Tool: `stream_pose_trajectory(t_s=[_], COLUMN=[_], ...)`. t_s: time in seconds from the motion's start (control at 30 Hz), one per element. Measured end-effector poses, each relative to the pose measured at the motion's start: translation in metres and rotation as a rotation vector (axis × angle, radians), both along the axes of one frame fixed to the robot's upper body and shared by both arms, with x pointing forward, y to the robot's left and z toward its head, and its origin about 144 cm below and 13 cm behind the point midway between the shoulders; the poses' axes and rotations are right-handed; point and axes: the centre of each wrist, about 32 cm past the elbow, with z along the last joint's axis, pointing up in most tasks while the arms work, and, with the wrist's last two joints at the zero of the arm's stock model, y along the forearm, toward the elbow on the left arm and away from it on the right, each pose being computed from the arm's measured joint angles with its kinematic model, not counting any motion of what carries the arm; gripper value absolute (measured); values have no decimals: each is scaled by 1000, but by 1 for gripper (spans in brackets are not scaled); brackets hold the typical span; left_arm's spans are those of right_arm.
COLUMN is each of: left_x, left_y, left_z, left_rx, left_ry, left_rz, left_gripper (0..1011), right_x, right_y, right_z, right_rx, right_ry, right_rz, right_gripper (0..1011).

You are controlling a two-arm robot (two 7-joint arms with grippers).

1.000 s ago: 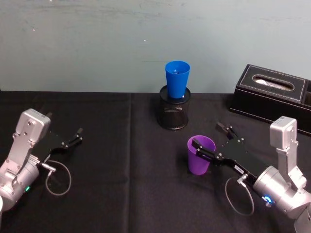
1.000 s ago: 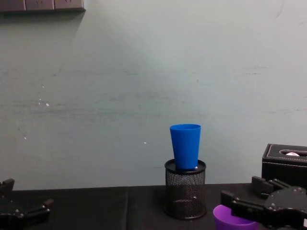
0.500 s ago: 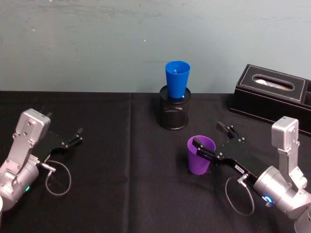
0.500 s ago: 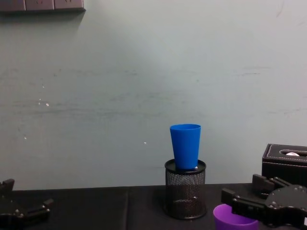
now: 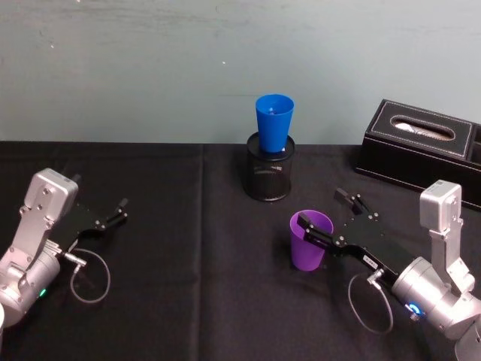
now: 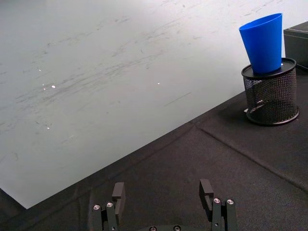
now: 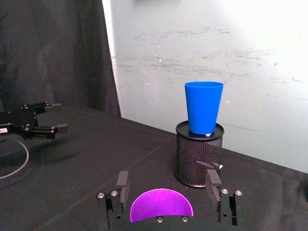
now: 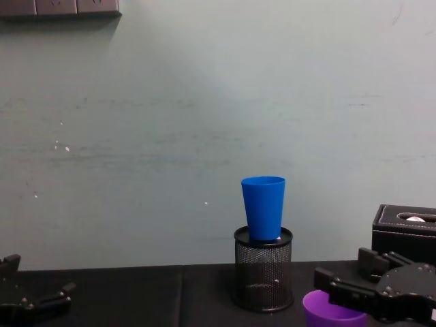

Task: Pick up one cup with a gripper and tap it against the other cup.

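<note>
Left gripper (image 5: 119,210) idle at the left side of the black tablecloth (image 5: 188,286), fingers spread apart with nothing between them, well away from both cups; cable loop (image 5: 90,277) hangs from its wrist.

Centre back: blue cup (image 5: 273,122) stands upright, its base resting on the closed top of the upturned black mesh pen holder (image 5: 268,176), near the wall; it sits loose on that holder, not on the cloth.

Right of centre and nearer the robot: purple cup (image 5: 310,240) upright on the cloth, well apart from the blue one; right gripper (image 5: 324,216) comes in from the lower right, fingers apart, one reaching over the cup's mouth, the other beyond it to the right; in the right wrist view the purple mouth sits between the two fingers (image 7: 122,186) with gaps on both sides, so no clamp yet; grasp step looks in hand, lift and tap not yet done.

Far right: black leather tissue box (image 5: 421,152), out of the way.

Risks, as judgement: tapered smooth plastic could slip down or squirt out when the fingers close high on the rim; an off-centre close could tip the cup; a hard tap could knock the perched blue cup off the holder or topple holder and cup together; blue rim is high, so the purple cup needs real lift or it hits the mesh instead.
</note>
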Motion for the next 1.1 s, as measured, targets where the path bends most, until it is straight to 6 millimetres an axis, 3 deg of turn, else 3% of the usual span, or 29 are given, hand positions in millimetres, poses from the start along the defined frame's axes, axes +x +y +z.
stream_pose_trajectory(t_s=[0.47,1.1], left_x=[0,0], left_y=[0,0], left_z=[0,0], left_rx=[0,0], left_ry=[0,0], left_rz=[0,0], left_gripper=[1011,1011], right_x=[-3,-4], right_y=[1,-5], right_z=[1,1], right_rx=[10,34], right_ry=[1,15], right_rz=[-60,-267], right_gripper=[1003,1003])
